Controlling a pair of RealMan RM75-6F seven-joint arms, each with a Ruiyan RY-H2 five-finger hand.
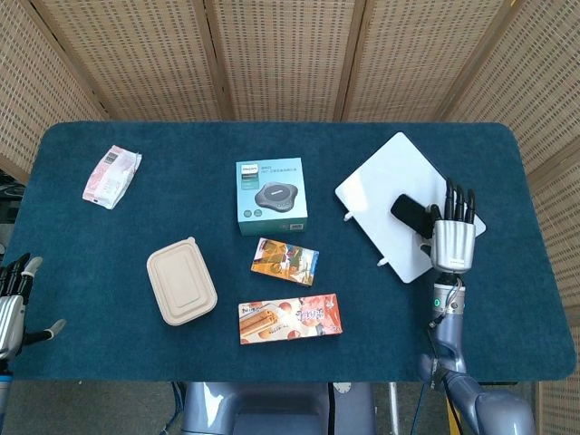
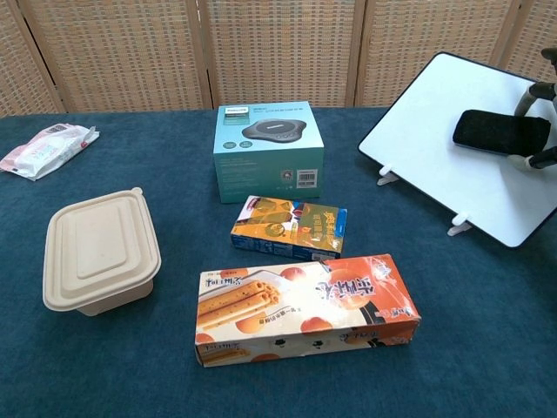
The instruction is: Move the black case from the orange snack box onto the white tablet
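Black case (image 1: 412, 214) lies on the white tablet (image 1: 385, 195), right hand (image 1: 452, 237) at its right end, fingers (image 1: 458, 201) straight; we cannot tell if it grips. Orange snack box (image 1: 290, 318) sits well apart from the case, front center of the tabletop (image 1: 127, 263). Left hand (image 1: 11, 304) hangs off the near-left edge, fingers released.

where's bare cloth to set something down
Bare cloth lies between the pink packet and the teal box, and along the near edge right of the orange snack box. The middle is crowded with the teal box and the two snack boxes.
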